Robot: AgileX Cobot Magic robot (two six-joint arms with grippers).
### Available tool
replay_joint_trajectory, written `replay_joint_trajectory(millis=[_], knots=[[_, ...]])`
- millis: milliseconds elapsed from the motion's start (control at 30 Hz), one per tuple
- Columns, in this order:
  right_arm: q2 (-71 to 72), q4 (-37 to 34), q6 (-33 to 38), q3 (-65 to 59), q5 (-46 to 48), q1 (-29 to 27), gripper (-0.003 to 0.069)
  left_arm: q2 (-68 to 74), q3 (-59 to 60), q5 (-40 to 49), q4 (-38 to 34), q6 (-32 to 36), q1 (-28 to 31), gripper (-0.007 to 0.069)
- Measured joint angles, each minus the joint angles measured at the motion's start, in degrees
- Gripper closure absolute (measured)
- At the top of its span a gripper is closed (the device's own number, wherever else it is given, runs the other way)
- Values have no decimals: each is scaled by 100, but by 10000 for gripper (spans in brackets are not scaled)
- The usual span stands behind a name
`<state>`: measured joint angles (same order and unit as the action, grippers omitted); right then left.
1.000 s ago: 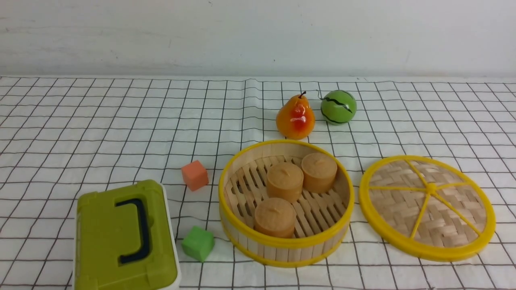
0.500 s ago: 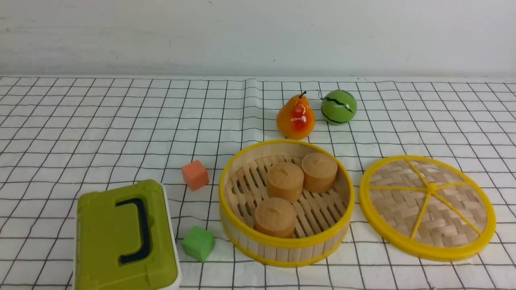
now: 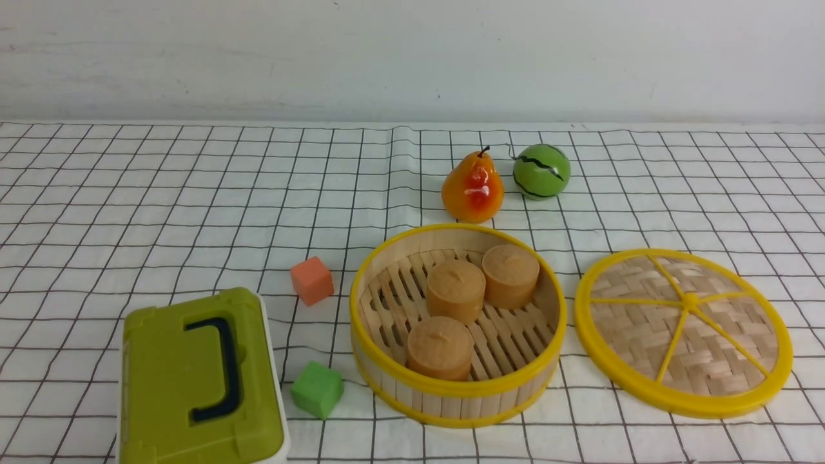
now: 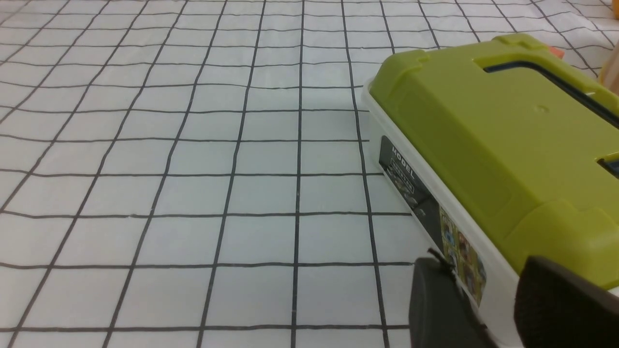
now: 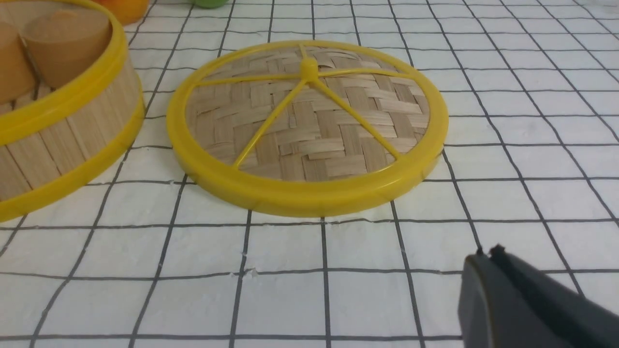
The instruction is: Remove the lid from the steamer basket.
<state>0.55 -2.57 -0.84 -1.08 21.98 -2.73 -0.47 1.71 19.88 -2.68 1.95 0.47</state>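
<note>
Front view first, operator: the lid (image 3: 683,332) lies flat on the worktop (image 3: 193,193), just beside the steamer basket (image 3: 457,393) on the side toward the worktop's right edge, not touching it. The basket stands open, three tan cakes (image 3: 455,290) on its slatted floor, so you can judge the lid already off and the task as good as finished. No arm shows in this view.

Switch to the right wrist view and you see the right claw (image 5: 486,256) with its tips pressed together, pinching nothing, apart from the lid (image 5: 309,130) and nearer the worktop's front edge than it. The lid lies ahead of that claw, its centre knob (image 5: 308,67) on the far side of the disc. A round disc has no long axis to line up with; the near rim is what faces you.

Left wrist view: the left claw (image 4: 483,302) has its dark tips standing apart with a gap between them, holding nothing, close beside the olive-green box (image 4: 503,125) toward the worktop's front left corner, well apart from the lid. So the right arm is plainly the nearer one, if any further move on the lid is needed at all.
</note>
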Motion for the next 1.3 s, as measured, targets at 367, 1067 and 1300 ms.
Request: replay_joint_trajectory(millis=[367, 1067, 1300], knots=[[0, 0, -7, 0, 0, 0, 673, 0, 0, 0, 0, 0, 0, 385], [0, 0, -7, 0, 0, 0, 655, 0, 0, 0, 0, 0, 0, 385], [0, 0, -7, 0, 0, 0, 649, 0, 0, 0, 0, 0, 0, 385]])
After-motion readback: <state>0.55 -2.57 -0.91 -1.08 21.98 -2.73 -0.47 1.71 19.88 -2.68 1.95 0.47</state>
